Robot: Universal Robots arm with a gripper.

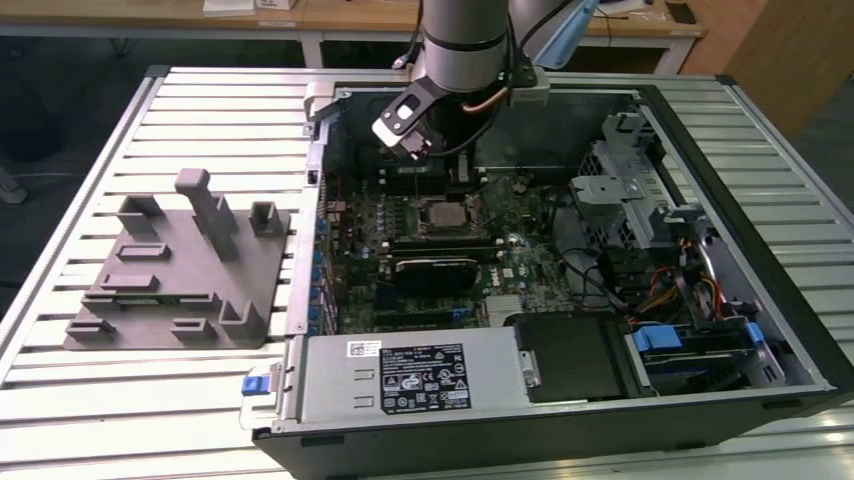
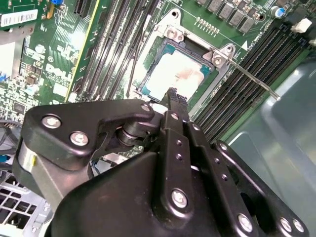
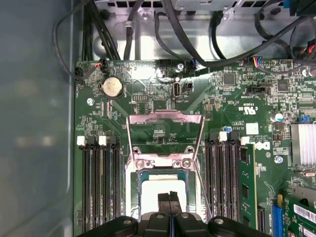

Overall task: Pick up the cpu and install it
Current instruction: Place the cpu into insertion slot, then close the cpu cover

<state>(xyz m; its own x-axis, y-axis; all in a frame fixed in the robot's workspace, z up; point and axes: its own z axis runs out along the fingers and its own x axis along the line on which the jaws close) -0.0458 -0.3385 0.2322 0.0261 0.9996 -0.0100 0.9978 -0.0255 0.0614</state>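
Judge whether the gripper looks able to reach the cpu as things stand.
Probably yes: the gripper hovers right over the cpu, whose metal top lies bare, with the retaining frame swung open.

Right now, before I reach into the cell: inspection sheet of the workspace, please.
Surface: slatted metal table with an open computer case lying on it.
Job's things: cpu lies flat in the socket; retention frame is raised.
Clutter: grey plastic fixture on the table, on the exterior view's left of the case.
Hand: hand is shut and holds nothing, its tips just over the cpu; contact cannot be told.
Cables: black cables past the board's edge; coloured wire bundle by the drive bays.
Surroundings: wooden bench behind the table.
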